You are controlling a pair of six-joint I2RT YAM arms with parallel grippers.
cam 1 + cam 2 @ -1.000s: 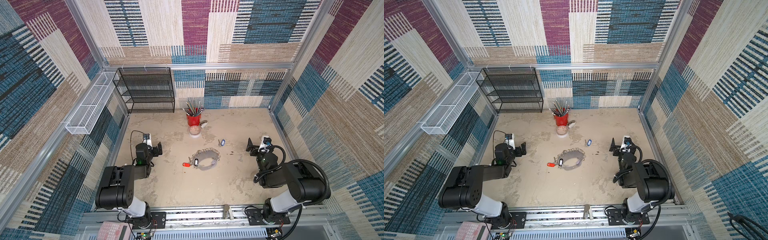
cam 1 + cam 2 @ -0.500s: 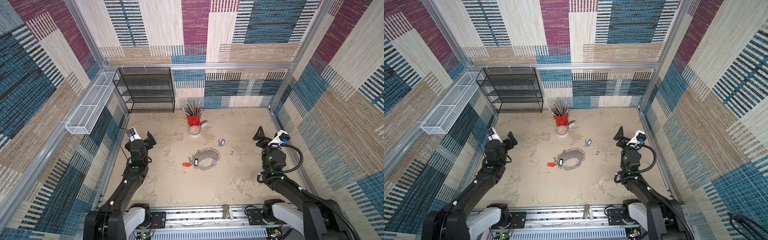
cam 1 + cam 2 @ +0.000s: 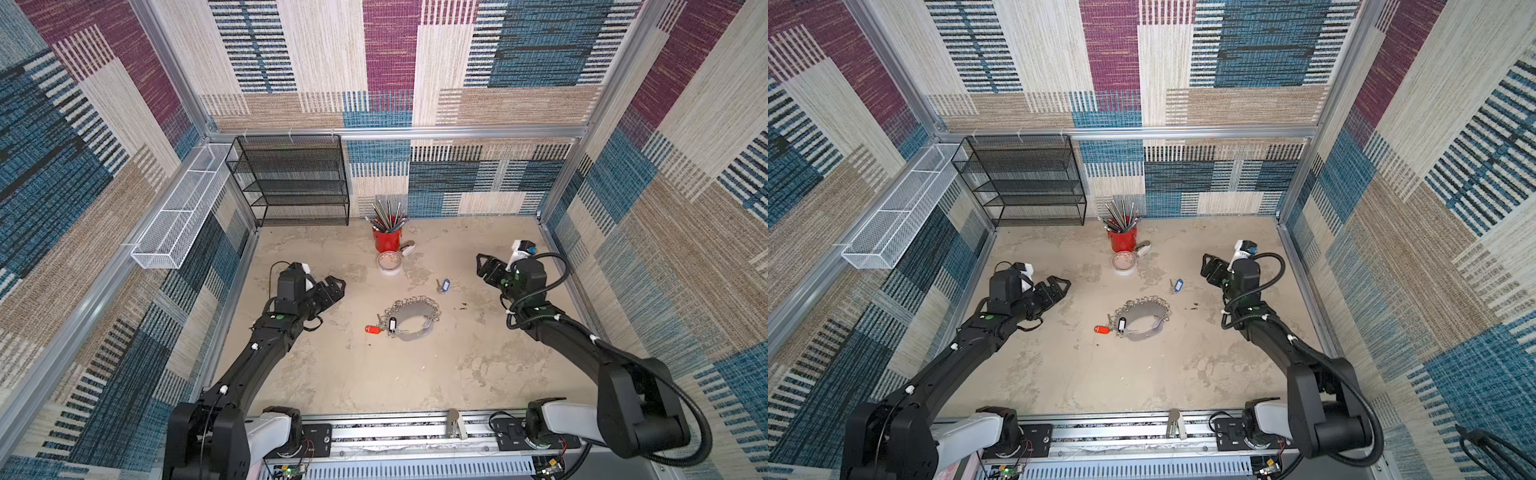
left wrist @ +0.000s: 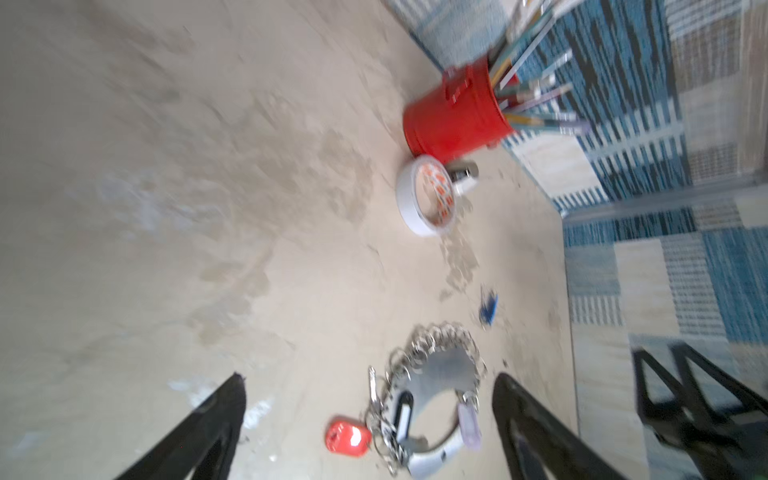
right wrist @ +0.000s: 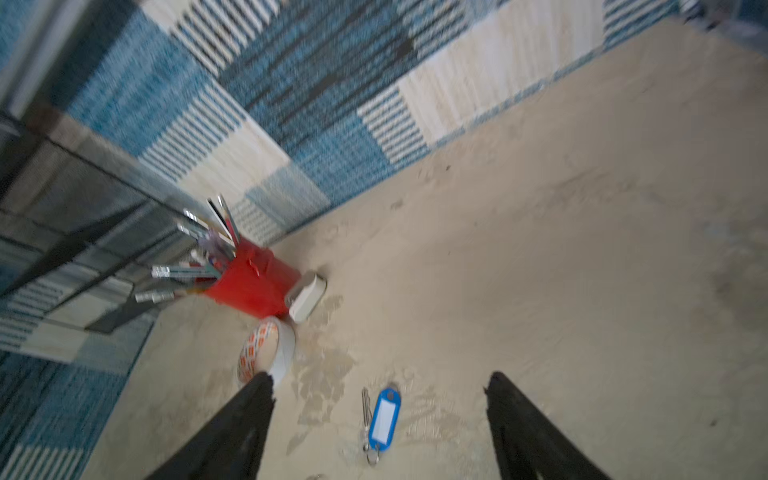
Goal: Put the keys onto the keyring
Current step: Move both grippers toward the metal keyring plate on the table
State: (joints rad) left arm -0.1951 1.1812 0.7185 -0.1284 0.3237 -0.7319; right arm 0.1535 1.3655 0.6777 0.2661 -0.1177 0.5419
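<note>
The keyring (image 3: 409, 309), a flat gray crescent fringed with small split rings, lies near the middle of the desk (image 3: 374, 374) and shows in both top views. At its left end we see the red-tagged key (image 3: 372, 329) lying on the desk with its metal end at the rings. The black-and-white-tagged key (image 3: 391, 324) lies partly across the plate, and a pale lilac tag (image 4: 468, 419) sits at the other end. We cannot tell whether any of these is truly threaded on a ring, because the metal there is too small and blurred. The blue-tagged key (image 3: 445, 285) is plainly not on. It lies alone on the desk, apart from the keyring, toward the back and right of it. So we judge the task unfinished, with the blue key at least left to pick up and thread.

The left jaws are spread and hold nothing. They hang over the desk to the left of the keyring, well apart from it and pointed its way, and the left wrist view frames the keyring between the two fingers (image 4: 216, 419). The right jaws are likewise spread and empty, off to the right of the blue key and clear of it. The right wrist view shows that key ahead, between the fingers (image 5: 241, 424).

Farther back stand a tape roll (image 3: 389, 262), a red cup (image 3: 386, 241) of pencils and a black mesh shelf (image 3: 291, 178) against the wall.
</note>
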